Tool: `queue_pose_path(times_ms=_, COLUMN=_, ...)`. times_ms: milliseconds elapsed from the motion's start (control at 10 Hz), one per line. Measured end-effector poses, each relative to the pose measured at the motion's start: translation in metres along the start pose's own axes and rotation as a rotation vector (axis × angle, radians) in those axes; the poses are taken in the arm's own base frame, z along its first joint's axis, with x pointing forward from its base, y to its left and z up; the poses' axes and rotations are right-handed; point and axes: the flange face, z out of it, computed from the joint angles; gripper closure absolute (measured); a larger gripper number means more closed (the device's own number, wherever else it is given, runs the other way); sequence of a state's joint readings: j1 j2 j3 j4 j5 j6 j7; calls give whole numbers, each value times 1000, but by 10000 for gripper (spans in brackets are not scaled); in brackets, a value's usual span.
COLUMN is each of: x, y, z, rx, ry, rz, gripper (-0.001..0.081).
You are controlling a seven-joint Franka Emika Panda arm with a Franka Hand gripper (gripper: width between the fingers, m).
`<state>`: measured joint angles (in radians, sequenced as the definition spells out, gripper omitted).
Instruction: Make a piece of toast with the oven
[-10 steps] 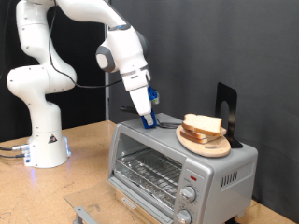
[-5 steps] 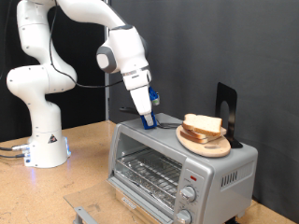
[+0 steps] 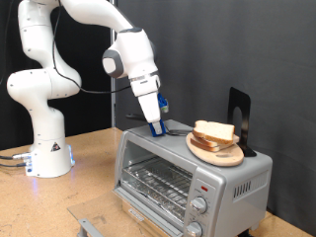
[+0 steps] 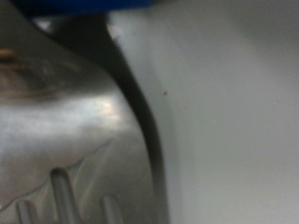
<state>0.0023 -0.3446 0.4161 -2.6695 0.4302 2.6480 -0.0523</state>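
Note:
The silver oven (image 3: 188, 168) stands at the exterior view's lower right, its wire rack (image 3: 158, 181) bare and visible through the front. My gripper (image 3: 155, 126), with blue fingers, points down and rests on or just above the oven's top at its back left corner, beside a small black object (image 3: 174, 129). No single piece of toast shows apart; it is out of view. The wrist view is a blurred close-up of a slotted metal spatula on the oven's top, with a strip of blue finger at the frame's edge.
A wooden plate (image 3: 215, 150) with a stack of bread slices (image 3: 213, 132) sits on the oven's top, to the gripper's right in the exterior view. A black stand (image 3: 239, 117) rises behind it. The arm's white base (image 3: 44, 148) stands at the left on the wooden table (image 3: 84, 183).

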Motion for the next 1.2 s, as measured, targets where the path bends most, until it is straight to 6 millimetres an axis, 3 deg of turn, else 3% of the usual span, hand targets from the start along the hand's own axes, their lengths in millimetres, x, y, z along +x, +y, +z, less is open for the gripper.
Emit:
queue_pose_path(times_ms=1000, x=-2, y=-1, z=0, rx=2, ry=-20, rz=-4, gripper=-2)
queue_pose_path(times_ms=1100, x=-2, y=-2, z=0, rx=2, ry=-23, rz=-5, gripper=93)
queue_pose_path(times_ms=1200, x=-3, y=-2, z=1, rx=3, ry=-30, rz=-5, gripper=93)
